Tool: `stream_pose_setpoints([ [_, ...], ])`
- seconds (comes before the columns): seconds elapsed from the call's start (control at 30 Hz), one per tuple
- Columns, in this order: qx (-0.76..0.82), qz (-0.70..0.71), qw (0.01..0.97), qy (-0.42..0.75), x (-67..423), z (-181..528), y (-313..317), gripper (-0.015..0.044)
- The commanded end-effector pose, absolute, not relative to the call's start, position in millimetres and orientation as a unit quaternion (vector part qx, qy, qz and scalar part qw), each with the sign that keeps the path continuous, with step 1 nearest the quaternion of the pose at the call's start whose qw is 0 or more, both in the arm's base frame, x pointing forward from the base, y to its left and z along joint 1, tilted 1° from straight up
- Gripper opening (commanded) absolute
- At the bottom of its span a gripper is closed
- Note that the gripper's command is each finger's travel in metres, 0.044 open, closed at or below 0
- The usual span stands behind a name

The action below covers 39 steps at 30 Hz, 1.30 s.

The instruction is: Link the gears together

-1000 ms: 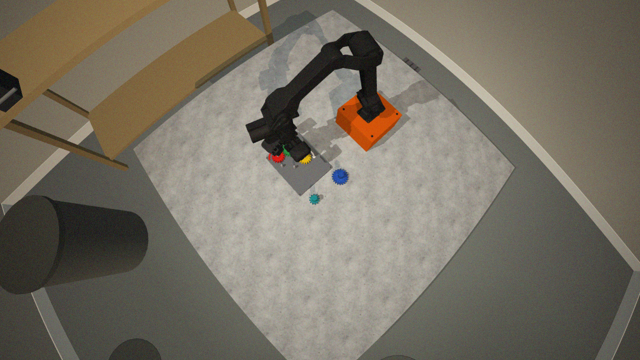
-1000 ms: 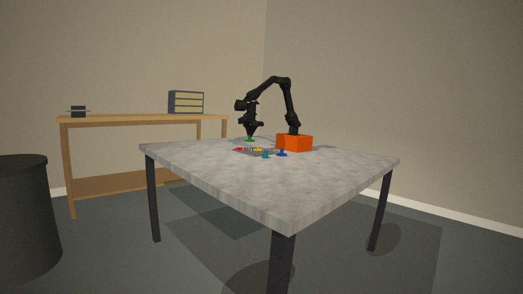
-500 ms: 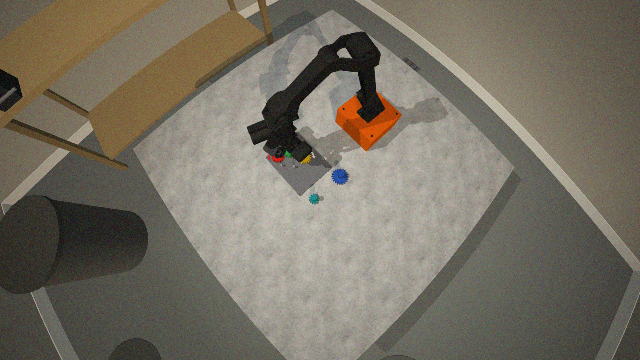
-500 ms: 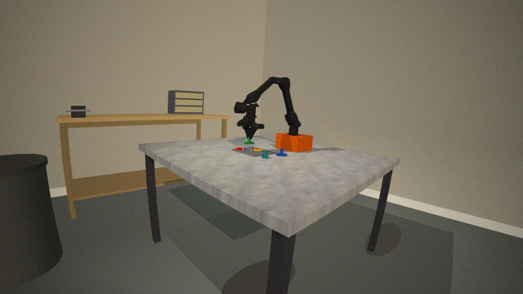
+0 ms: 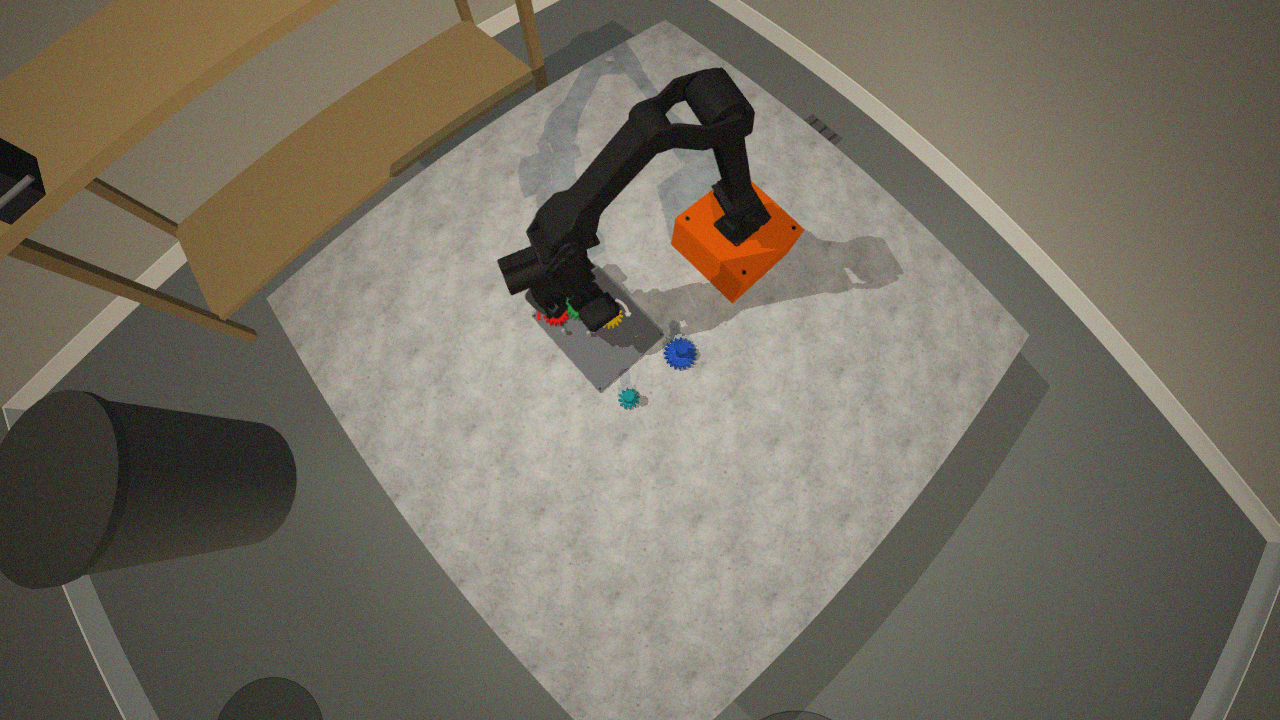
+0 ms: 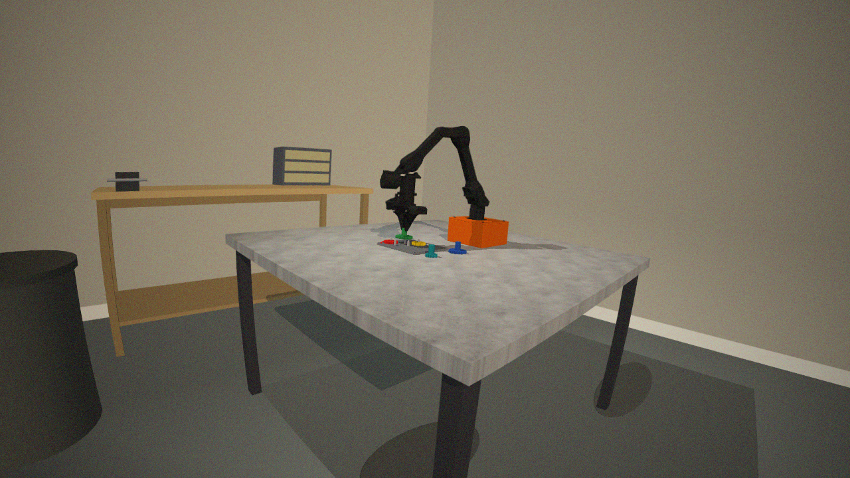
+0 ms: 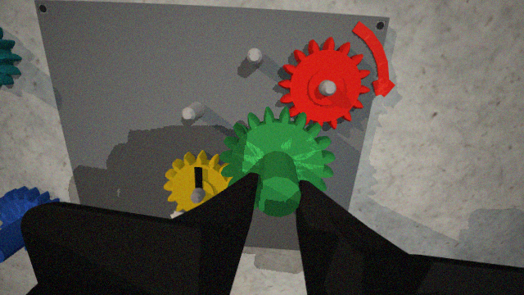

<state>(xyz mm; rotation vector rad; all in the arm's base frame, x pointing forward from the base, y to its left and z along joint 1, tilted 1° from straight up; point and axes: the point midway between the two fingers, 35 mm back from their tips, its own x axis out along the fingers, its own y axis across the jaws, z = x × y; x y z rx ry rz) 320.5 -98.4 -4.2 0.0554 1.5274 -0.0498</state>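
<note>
My gripper (image 7: 277, 185) (image 6: 405, 230) is shut on the hub of the green gear (image 7: 278, 137) (image 6: 404, 237). The green gear hangs a little above the grey board (image 7: 131, 65) (image 5: 599, 367), between the red gear (image 7: 303, 90) (image 5: 556, 319) and the yellow gear (image 7: 184, 184) (image 6: 419, 243) with its black stripe. In the wrist view it overlaps the yellow gear's edge. Two empty pegs show, one peg (image 7: 255, 55) left of the red gear and one peg (image 7: 188, 113) above the yellow gear. What lies under the green gear is hidden. The red arrow (image 7: 381, 61) is beside the red gear.
A blue gear (image 5: 680, 353) (image 6: 457, 251) (image 7: 20, 205) and a smaller teal gear (image 5: 628, 398) (image 6: 431, 253) (image 7: 6, 61) stand on the table beside the board. The orange base (image 5: 716, 250) (image 6: 475, 232) of the arm stands behind the board.
</note>
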Motion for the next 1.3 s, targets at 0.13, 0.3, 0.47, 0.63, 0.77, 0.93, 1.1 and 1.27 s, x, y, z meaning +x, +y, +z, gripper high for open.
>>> stream_pose_setpoints([
  [0.13,0.061,-0.055,0.714,0.695,317,-19,-98,0.0000],
  [0.3,0.061,-0.055,0.714,0.695,318,-13,-98,0.0000],
  [0.47,0.046,-0.040,0.715,0.696,318,-7,-98,0.0000],
  [0.63,0.010,-0.005,0.717,0.697,317,-4,-97,0.0000],
  [0.77,-0.021,0.025,0.717,0.697,317,-3,-98,0.0000],
  [0.93,-0.038,0.041,0.716,0.696,317,-8,-99,0.0000],
  [1.1,-0.033,0.036,0.716,0.696,318,-14,-98,0.0000],
  [1.27,-0.015,0.019,0.717,0.697,318,-16,-98,0.0000],
])
